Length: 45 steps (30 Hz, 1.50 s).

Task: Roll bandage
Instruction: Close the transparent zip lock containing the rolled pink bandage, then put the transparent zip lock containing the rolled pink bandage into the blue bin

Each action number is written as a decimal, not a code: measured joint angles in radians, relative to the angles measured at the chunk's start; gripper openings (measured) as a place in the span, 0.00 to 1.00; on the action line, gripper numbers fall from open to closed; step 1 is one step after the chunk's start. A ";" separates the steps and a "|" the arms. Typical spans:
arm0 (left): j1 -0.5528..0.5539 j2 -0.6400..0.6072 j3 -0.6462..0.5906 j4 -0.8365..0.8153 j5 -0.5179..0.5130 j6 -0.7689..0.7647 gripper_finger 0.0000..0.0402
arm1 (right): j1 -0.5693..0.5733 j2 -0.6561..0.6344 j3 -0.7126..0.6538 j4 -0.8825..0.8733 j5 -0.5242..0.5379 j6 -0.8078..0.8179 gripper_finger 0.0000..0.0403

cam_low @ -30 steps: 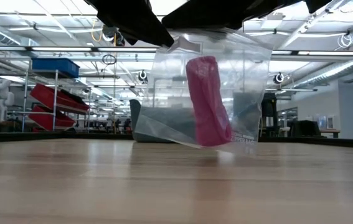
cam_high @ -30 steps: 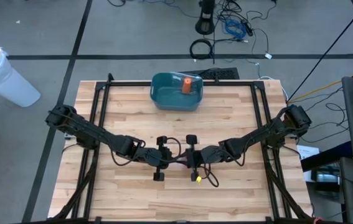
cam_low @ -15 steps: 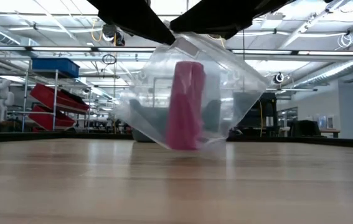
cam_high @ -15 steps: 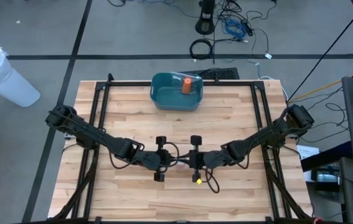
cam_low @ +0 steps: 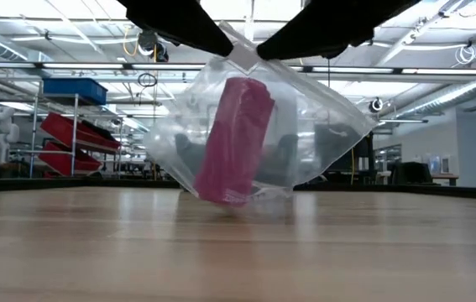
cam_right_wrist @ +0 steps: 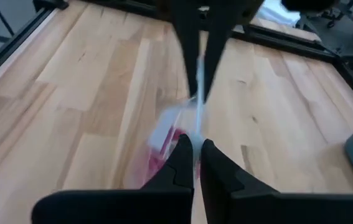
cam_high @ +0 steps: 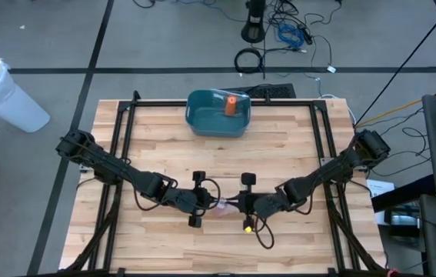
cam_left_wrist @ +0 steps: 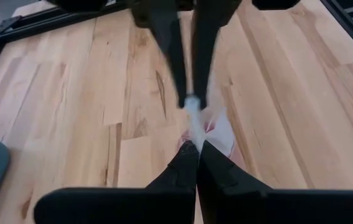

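Low view: clear bag (cam_low: 263,126) hangs just above table (cam_low: 238,252), near centre, pink bandage roll (cam_low: 233,138) tilted inside. Left gripper (cam_high: 200,201) & right gripper (cam_high: 242,203) both pinch bag's top edge. Keep pulls even so the seal parts w/o tearing.

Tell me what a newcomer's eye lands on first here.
A clear plastic bag with a pink bandage roll inside hangs over the table's middle, pinched at its top by the left gripper and the right gripper. Behind it, a blue tub holding an orange object sits at the far edge.
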 joint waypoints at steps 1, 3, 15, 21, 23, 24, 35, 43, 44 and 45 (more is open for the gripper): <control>0.000 0.000 0.000 0.000 0.000 0.000 0.00 | 0.007 0.000 0.000 -0.008 0.004 0.007 0.00; 0.000 0.000 0.000 0.001 -0.002 0.000 0.00 | 0.017 -0.007 -0.001 -0.035 0.005 0.034 0.00; 0.000 0.000 0.000 0.009 -0.051 -0.001 0.00 | 0.106 -0.050 -0.001 -0.246 0.027 0.247 0.00; 0.000 0.000 0.000 0.006 -0.059 -0.009 0.00 | 0.159 -0.050 -0.003 -0.333 0.029 0.350 0.00; 0.000 0.000 0.000 0.006 -0.059 -0.022 0.00 | 0.177 -0.050 -0.003 -0.338 0.043 0.370 0.00; 0.000 -0.001 0.000 0.006 -0.059 -0.025 0.00 | 0.184 -0.050 -0.003 -0.340 0.044 0.375 0.00; -0.004 -0.031 0.001 0.003 -0.004 -0.031 0.00 | 0.241 -0.050 -0.003 -0.300 0.055 0.344 0.10; 0.002 -0.031 0.001 0.004 0.042 -0.056 0.00 | 0.185 -0.069 -0.003 -0.082 0.158 0.156 0.45; 0.002 -0.031 0.001 0.005 0.042 -0.056 0.00 | 0.167 -0.070 -0.003 -0.057 0.133 0.149 0.49; 0.002 -0.031 0.001 0.005 0.042 -0.056 0.00 | 0.147 -0.070 -0.003 -0.049 0.098 0.149 0.51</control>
